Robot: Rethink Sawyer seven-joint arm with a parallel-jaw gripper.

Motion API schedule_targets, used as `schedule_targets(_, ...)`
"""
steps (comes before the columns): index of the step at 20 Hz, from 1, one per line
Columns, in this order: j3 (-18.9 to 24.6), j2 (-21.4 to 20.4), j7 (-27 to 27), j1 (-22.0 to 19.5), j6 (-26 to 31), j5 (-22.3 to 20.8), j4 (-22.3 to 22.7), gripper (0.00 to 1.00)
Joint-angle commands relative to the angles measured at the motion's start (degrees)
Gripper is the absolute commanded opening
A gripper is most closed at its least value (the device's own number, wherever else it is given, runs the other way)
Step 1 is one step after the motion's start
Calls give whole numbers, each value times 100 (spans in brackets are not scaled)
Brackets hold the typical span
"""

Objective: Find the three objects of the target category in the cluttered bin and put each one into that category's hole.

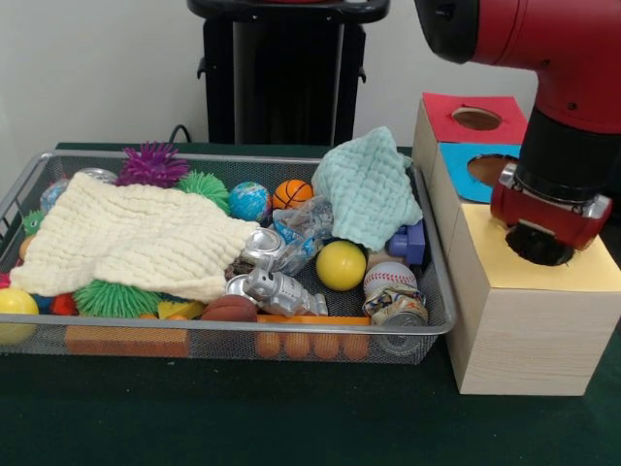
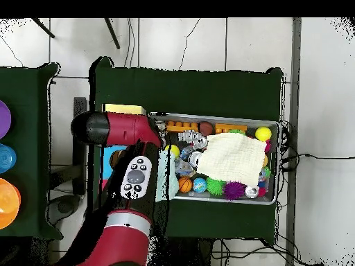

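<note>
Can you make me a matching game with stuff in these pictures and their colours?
Things:
1. big cloth spread in the wire bin
2. spiky ball at the bin's far edge
3. top of the box under the robot's arm
4. smooth ball beside the baseball

Colours:
A. purple
B. cream
C. pale yellow
D. bright yellow

Pairs: 1-B, 2-A, 3-C, 4-D
</note>
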Motion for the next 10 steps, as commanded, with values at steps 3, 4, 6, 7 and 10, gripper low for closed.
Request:
schedule_targets(3, -246, -430, 946, 268, 720, -185, 235, 0)
schedule_targets(4, -295, -551, 934, 299, 852, -175, 244, 0)
schedule_targets(6, -319, -714, 911, 314, 1001, -127, 259, 0)
schedule_targets(7, -303, -756, 893, 303, 1061, -98, 256, 0)
schedule_targets(10, -254, -867, 851, 278, 1222, -35, 220, 0)
